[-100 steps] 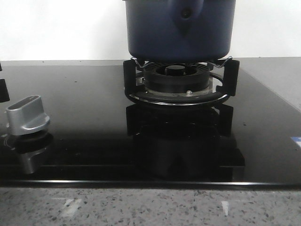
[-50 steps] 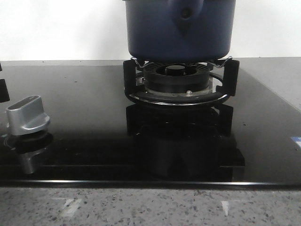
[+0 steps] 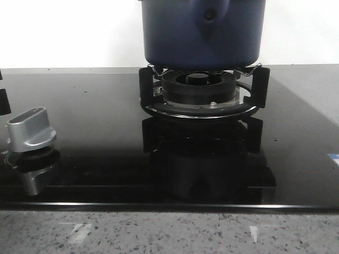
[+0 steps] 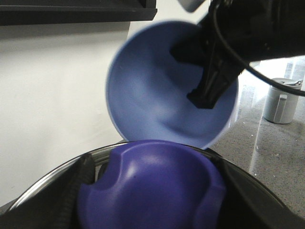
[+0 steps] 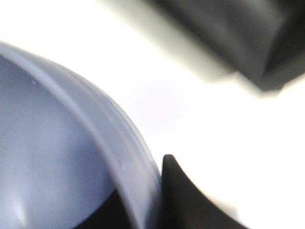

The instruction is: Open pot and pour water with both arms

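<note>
The front camera sits low at the counter's (image 3: 169,230) edge, level with the burner (image 3: 200,92), facing the wall; the pot (image 3: 202,32) above the burner is cut off at the top. The left wrist camera looks from close by into a tilted blue bowl (image 4: 157,100). The right wrist camera, blurred, nearly touches the bowl's rim (image 5: 109,138); both wrist views share the bowl.

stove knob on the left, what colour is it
Silver-grey knob, clearest in the front view.

Black pincer (image 4: 209,90), black cable (image 4: 238,62)
</note>
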`<act>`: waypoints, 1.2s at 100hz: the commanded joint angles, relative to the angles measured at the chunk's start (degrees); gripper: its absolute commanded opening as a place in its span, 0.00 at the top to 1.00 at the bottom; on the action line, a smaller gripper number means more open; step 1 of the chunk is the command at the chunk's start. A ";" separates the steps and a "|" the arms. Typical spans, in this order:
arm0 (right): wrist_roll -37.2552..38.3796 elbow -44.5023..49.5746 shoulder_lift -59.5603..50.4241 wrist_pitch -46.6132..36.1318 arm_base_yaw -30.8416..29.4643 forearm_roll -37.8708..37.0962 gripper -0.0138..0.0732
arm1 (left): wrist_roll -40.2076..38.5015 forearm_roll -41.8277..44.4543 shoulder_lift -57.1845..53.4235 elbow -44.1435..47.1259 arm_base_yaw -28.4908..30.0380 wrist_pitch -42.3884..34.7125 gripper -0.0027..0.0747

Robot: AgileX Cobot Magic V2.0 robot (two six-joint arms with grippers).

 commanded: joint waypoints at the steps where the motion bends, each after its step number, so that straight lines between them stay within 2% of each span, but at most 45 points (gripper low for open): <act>1: 1.47 -1.93 -2.58 1.10 -2.06 0.97 0.92 | -0.04 -7.11 -1.98 -1.88 0.17 2.32 0.61; 22: 2.43 -2.73 -3.86 2.74 -5.66 10.94 0.92 | -0.04 -7.11 -1.98 -1.88 0.17 2.41 0.61; 35: 4.14 -4.21 -6.48 1.08 -10.16 19.42 0.92 | -0.04 -7.11 -1.98 -1.88 0.17 3.16 0.61; 47: 4.14 -3.63 -9.89 0.41 -17.40 28.30 0.92 | -0.04 -7.11 -1.98 -1.88 -0.04 4.15 0.61; 62: 1.18 0.16 -15.60 -3.19 -29.96 40.09 0.92 | -0.04 -7.11 -1.98 -1.88 -1.56 4.15 0.61; 76: -3.84 9.00 -21.98 -5.71 -41.31 50.36 0.92 | -0.04 -7.11 -1.98 -1.88 -3.49 3.12 0.61; 93: -9.43 27.35 -30.84 -11.07 -51.59 61.04 0.92 | -0.04 -7.11 -0.33 -3.19 -4.07 2.87 0.61; 110: -11.54 44.09 -37.15 -15.23 -53.31 64.65 0.92 | -0.04 -7.11 3.31 -7.14 -4.07 5.76 0.61; 120: -11.54 49.32 -38.88 -17.50 -53.31 65.51 0.92 | -0.04 -7.11 5.16 -9.58 -4.32 6.89 0.61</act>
